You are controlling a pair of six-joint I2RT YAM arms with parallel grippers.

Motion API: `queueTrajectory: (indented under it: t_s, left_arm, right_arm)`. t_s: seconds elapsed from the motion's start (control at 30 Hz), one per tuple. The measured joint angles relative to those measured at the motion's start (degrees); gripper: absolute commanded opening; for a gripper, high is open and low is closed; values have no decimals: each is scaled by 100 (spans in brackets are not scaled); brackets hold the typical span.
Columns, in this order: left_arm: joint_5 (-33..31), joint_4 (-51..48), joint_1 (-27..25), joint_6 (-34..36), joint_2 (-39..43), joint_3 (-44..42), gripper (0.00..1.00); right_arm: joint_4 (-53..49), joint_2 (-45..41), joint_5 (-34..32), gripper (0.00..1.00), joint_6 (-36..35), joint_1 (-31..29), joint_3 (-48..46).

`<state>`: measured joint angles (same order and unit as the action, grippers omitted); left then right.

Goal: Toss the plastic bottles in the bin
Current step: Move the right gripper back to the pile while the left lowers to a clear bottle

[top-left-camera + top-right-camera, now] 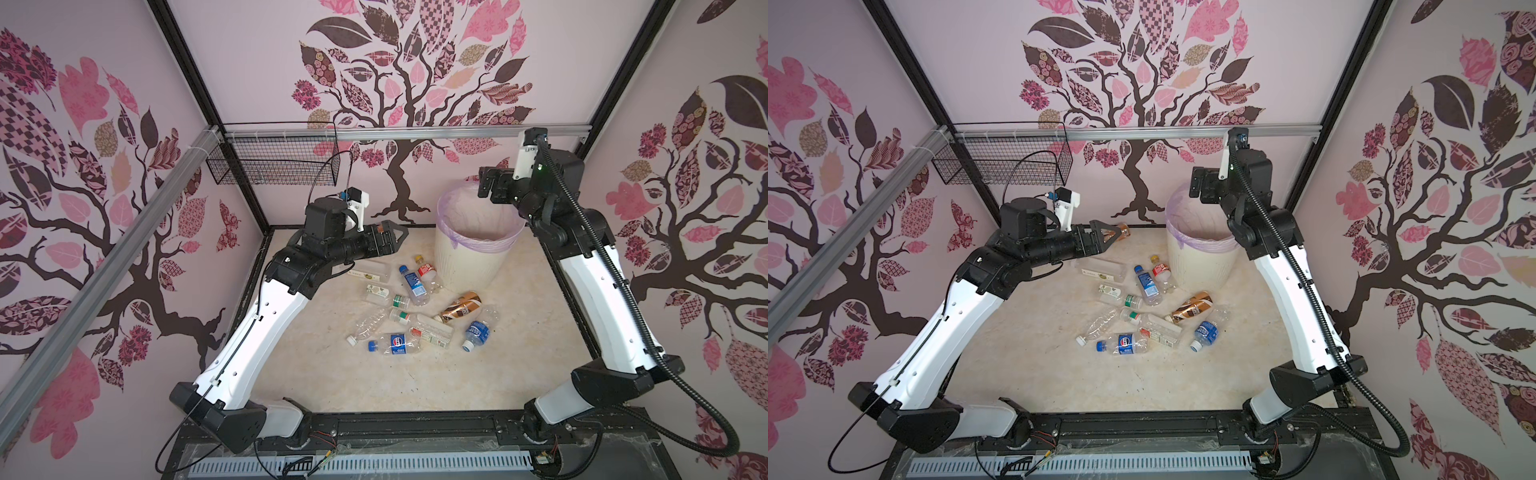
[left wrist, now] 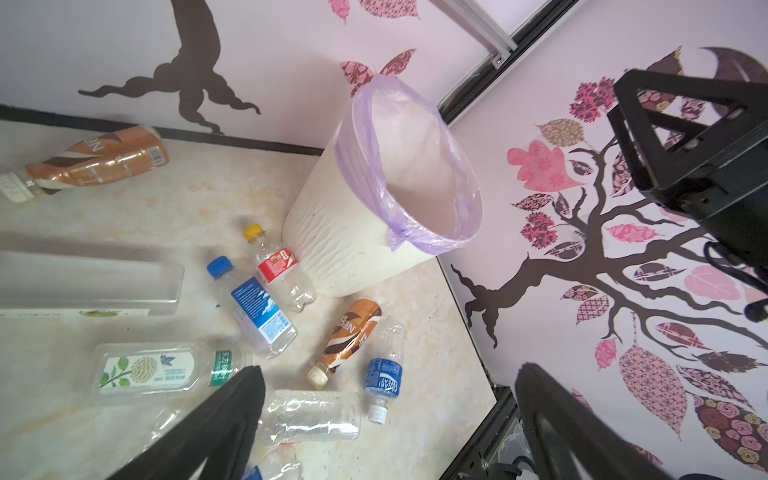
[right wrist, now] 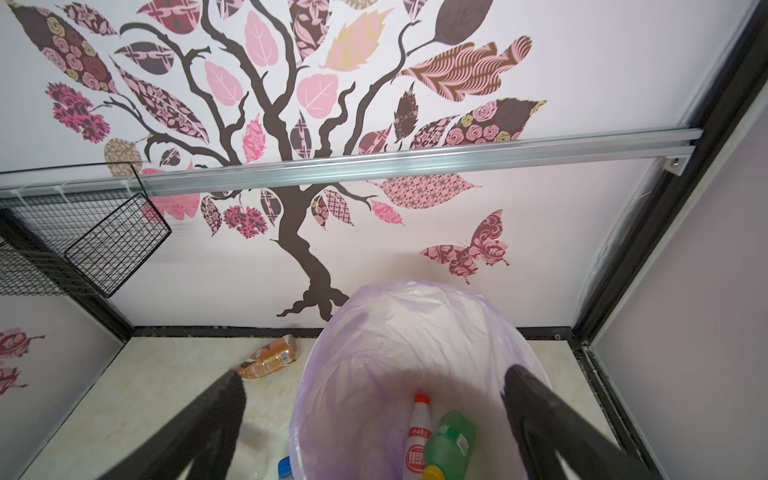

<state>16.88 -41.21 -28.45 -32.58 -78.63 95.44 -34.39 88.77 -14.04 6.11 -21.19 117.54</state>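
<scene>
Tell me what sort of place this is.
Probably a robot test booth, not a home: two arms mounted on a front rail, tree-decal wall panels in metal framing, and plastic bottles strewn beside a bin.

In the right wrist view the white bottle (image 3: 417, 436) in the bin (image 3: 374, 316) runs off the edge, as does a yellow cap (image 3: 432, 472) beside it. In a top view the fingers (image 1: 1104, 229) of the left gripper (image 1: 1115, 237) hide all but 1 end of a brown bottle (image 1: 1124, 230). A clear bottle (image 2: 83, 282) is blurred in the left wrist view.
</scene>
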Motion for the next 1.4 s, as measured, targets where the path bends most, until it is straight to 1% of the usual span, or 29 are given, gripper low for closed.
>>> queueTrajectory:
  t_s: [0.07,0.17,0.3,0.57,0.67,0.87,1.0,1.1,1.23,1.4]
  left_arm:
    - [-59,-214,0,96,0,-74,98]
    - [-151,-549,-4,225,2,-378,98]
    - [-293,-859,-7,302,98,-1117,98]
    - [-691,-1132,-9,374,540,-2461,98]
    - [-876,-1062,-9,396,549,-2922,98]
    - [-1165,-776,70,409,251,-3641,98]
    - [-1130,-503,328,407,-11,-3912,98]
    - [-1104,-382,507,404,-179,-3945,98]
    - [-1056,-243,555,407,-315,-3945,98]
    - [-970,-157,553,389,-675,-3945,98]
  right_arm:
    - [-20,-2,39,100,9,-122,-175]
    - [-26,-61,63,99,-35,-538,-557]
    - [-4,-269,249,99,-50,-1102,-1237]
    - [44,-866,426,99,-48,-1786,-2522]
    - [114,-1025,584,100,13,-1958,-3058]
    - [133,-1078,824,99,162,-1993,-3836]
    - [114,-1069,874,100,166,-2144,-4011]
    - [118,-1064,872,100,173,-2236,-4103]
    - [142,-1064,898,99,192,-2367,-4343]
    - [256,-1064,920,100,271,-2424,-4559]
